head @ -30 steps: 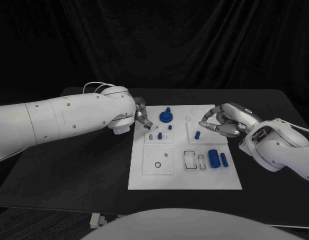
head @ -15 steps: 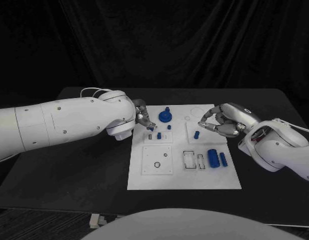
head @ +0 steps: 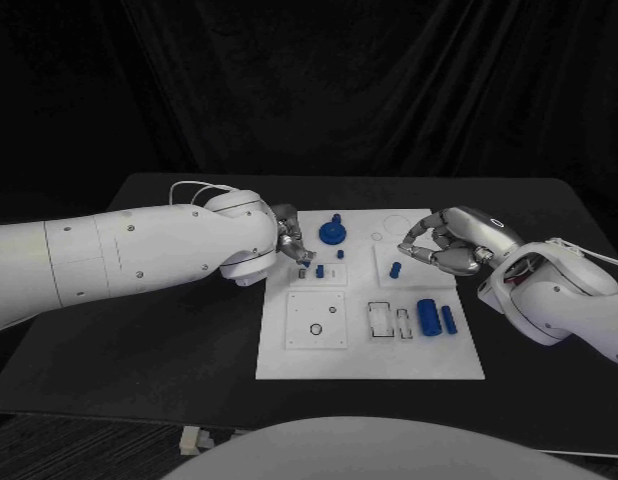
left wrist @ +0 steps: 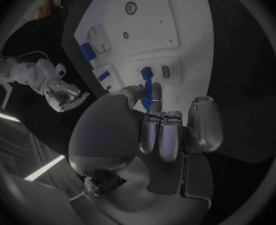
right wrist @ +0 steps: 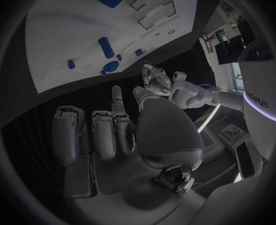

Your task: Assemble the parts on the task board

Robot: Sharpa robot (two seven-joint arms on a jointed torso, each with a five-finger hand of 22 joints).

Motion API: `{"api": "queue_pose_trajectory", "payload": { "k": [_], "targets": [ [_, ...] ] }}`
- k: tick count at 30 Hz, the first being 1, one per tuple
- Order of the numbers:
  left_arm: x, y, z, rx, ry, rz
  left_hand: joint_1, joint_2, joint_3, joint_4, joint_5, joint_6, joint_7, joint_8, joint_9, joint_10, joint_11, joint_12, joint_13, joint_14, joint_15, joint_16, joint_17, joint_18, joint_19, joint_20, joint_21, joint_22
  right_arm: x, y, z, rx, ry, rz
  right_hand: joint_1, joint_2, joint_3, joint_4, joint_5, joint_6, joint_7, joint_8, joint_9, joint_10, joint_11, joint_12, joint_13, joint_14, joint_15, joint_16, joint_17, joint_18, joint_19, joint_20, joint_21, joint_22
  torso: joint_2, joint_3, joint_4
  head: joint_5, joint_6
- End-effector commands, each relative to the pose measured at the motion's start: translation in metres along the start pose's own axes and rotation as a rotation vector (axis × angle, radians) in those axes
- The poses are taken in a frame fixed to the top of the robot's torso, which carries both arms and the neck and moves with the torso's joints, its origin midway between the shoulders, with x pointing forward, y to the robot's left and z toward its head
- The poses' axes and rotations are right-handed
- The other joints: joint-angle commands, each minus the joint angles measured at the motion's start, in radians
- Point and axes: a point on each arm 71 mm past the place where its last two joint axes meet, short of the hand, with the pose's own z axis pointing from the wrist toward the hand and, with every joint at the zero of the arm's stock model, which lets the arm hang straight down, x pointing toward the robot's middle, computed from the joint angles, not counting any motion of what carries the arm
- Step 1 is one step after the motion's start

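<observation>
While our left robot hand pinches a blue peg over the task board, tilt risks jamming; right robot hand hovers curled, empty.

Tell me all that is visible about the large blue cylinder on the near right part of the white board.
The large blue cylinder is a smooth, plain blue piece, plastic by its look, lying flat on the task board with its length pointing away from the robot. It is the thickest of the blue parts. A thinner blue pin lies parallel just to its right, and outlined rectangular recesses lie to its left. Neither hand touches it; the right hand is over the board farther back.
</observation>
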Motion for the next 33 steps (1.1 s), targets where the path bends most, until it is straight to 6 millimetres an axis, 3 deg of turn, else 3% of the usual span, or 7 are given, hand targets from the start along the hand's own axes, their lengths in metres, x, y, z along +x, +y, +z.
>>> {"api": "queue_pose_trajectory", "payload": {
  "k": [1,17,33],
  "targets": [
    [0.002,-0.001,0.0,-0.008,-0.012,0.075,-0.003,0.008,0.134,-0.133,0.005,-0.01,-0.002,0.005,0.002,0.089,-0.001,-0.007,0.234,0.104,-0.002,0.003,0.263,0.003,0.02,0.001,-0.003,0.178,0.001,0.0,0.0,0.016,0.006,-0.004,0.01,0.0,0.006,0.001,0.009,-0.006,-0.001,0.004,-0.001,0.104,0.004,0.003,0.263,0.085,0.005,-0.003,0.18,0.012,0.051,0.0,-0.006,0.226,0.0,0.0001,0.0002,0.003,0.0],
    [0.014,0.001,0.008,-0.023,0.012,0.149,-0.019,0.022,0.13,-0.149,0.023,-0.031,-0.003,0.039,0.039,0.088,-0.001,-0.007,0.234,0.104,-0.002,0.003,0.263,0.003,0.02,0.001,-0.006,0.178,0.003,0.001,0.002,0.016,0.017,-0.004,0.018,-0.001,0.01,-0.001,0.023,-0.005,-0.001,0.005,-0.002,0.104,0.004,0.003,0.263,0.085,0.005,-0.003,0.18,0.012,0.051,0.0,-0.005,0.226,0.0,0.0002,0.0,0.008,0.0],
    [0.021,0.0,0.016,-0.03,-0.001,0.165,-0.021,0.023,0.13,-0.15,0.025,-0.033,-0.003,0.042,0.042,0.09,-0.002,-0.004,0.236,0.104,-0.002,0.003,0.263,0.002,0.021,0.001,-0.002,0.179,0.003,0.001,0.001,0.022,0.024,-0.005,0.029,-0.002,0.016,-0.004,0.041,-0.006,-0.001,0.006,-0.003,0.102,0.003,0.0,0.259,0.085,0.004,-0.003,0.18,0.012,0.051,-0.001,-0.006,0.225,0.0,0.0001,0.0,0.007,0.0]
  ]
}}
